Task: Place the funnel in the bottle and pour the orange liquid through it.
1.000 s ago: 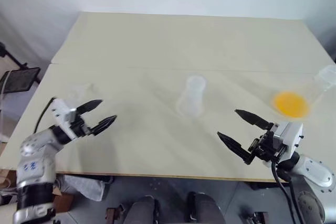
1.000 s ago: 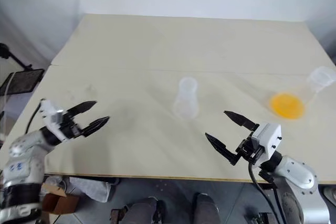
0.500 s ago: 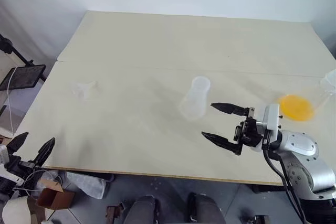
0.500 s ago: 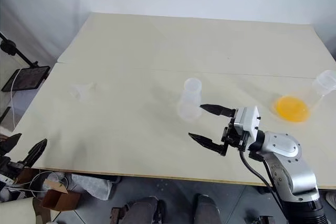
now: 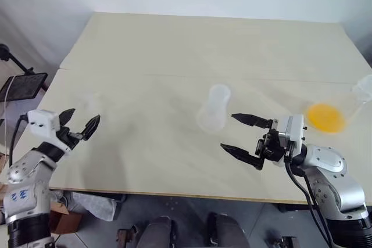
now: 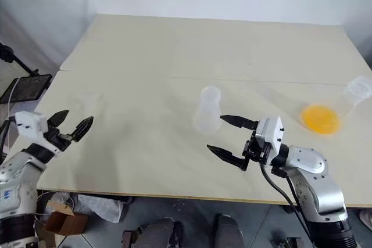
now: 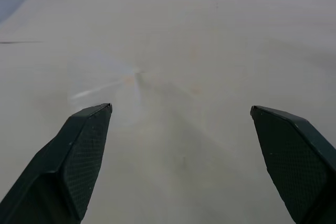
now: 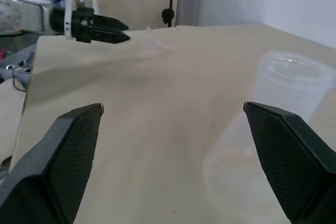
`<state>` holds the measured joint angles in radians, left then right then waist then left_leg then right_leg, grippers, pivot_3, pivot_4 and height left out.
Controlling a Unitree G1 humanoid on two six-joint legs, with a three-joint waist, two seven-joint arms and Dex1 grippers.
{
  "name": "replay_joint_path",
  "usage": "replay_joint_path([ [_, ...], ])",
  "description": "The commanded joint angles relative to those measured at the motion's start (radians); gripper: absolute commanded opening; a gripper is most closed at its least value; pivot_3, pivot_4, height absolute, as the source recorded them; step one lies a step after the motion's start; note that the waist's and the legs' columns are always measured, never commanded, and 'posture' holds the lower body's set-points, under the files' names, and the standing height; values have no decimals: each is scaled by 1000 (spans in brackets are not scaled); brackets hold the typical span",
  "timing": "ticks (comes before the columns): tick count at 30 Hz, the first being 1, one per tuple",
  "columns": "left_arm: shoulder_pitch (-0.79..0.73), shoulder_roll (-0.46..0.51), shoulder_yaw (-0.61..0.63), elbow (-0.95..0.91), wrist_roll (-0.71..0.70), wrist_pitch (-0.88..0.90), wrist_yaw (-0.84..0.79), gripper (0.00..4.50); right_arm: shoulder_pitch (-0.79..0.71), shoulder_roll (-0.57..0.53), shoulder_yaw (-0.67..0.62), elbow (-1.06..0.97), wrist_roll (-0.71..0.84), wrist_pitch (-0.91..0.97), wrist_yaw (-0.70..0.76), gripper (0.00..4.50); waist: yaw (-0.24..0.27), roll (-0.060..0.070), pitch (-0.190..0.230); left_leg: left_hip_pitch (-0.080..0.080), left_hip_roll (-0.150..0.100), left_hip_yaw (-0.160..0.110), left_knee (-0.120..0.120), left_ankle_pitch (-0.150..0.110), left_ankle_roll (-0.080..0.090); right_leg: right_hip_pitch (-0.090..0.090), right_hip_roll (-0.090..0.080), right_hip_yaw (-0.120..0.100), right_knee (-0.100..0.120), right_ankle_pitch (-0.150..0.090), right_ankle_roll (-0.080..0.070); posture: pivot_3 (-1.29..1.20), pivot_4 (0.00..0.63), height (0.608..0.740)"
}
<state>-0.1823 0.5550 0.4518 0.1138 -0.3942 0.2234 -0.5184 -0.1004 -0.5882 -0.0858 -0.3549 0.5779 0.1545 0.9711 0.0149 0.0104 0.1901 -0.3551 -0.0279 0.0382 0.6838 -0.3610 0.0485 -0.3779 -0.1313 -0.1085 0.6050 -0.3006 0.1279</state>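
The frosted, cone-shaped bottle (image 5: 213, 108) stands mid-frame on the matte beige tabletop (image 5: 174, 50). Orange liquid (image 5: 324, 117) pools in a clear flask (image 5: 349, 103) at right. Both the left pincer (image 5: 78, 126) and the right pincer (image 5: 244, 136) gape wide, empty.

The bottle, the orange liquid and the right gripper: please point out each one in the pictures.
the bottle (image 5: 214, 108): left eye view, on its frosted body.
the orange liquid (image 5: 324, 117): left eye view, middle of the orange pool.
right gripper (image 5: 240, 134): left eye view, midway between its open fingertips.
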Motion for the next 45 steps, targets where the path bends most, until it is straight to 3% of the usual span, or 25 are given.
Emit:
replay_joint_path([
  [1, -91, -3, -17, 67, 30, 12, 69, 4493, 14, 4, -15, -52, 4, -5, -20, 4500, 2, 0, 0, 0, 0, 0, 0, 0, 0, 0, 0, -1, 0, 0, 0, 0, 150, 740],
  [10, -240, 5, -121, 236, 85, 3, 52, 4493, 47, 7, -26, -79, 0, -10, -59, 4500, 8, -1, 0, 0, -3, 0, 1, 1, 1, 0, 0, -4, 2, 0, 1, 0, 150, 740],
  [11, -247, 6, -120, 245, 85, 1, 54, 4310, 49, 7, -25, -80, 0, -12, -61, 4500, 8, -1, 0, 0, -3, 0, 1, 1, 1, 0, 0, -4, 2, 0, 1, 0, 150, 740],
  [14, -261, 6, -116, 260, 84, -6, 52, 3585, 55, 9, -26, -83, -2, -18, -69, 4500, 8, -1, 0, 0, -2, 0, 1, 1, 1, 0, 0, -5, 2, 0, 1, 0, 150, 740],
  [25, -274, 7, -124, 289, 89, -15, 31, 48, 85, 15, -29, -89, -6, -33, -81, 4500, 13, -1, 0, 0, -3, -1, 1, 1, 2, 1, 0, -5, 2, 0, 1, 0, 150, 740],
  [31, -273, 8, -101, 270, 41, -99, -73, 18, 96, 12, -34, -86, -9, -46, -84, 4500, 9, -1, 0, 0, -3, -1, 1, 2, 2, 1, 0, -5, 2, 0, 1, 0, 150, 740],
  [34, -288, 68, -56, 214, -36, -95, -192, 18, 118, 4, -56, -95, -9, -48, -92, 4500, 9, -1, 0, 0, -3, -1, 1, 2, 2, 1, 0, -5, 2, 0, 1, 0, 150, 740],
  [39, -438, 210, -199, 87, -61, -70, -499, 18, 172, -10, -106, -105, -12, -47, -96, 4500, 14, -4, 2, -1, -3, -2, 2, 2, 2, 1, 0, -5, 1, 0, 1, 0, 150, 740],
  [45, -788, 161, -426, 242, 68, -200, -714, 18, 240, -2, -145, -127, -24, -51, -113, 4500, 28, -3, 1, -1, -6, 0, 3, 2, 3, 2, 0, -5, 1, 1, 2, 0, 150, 740],
])
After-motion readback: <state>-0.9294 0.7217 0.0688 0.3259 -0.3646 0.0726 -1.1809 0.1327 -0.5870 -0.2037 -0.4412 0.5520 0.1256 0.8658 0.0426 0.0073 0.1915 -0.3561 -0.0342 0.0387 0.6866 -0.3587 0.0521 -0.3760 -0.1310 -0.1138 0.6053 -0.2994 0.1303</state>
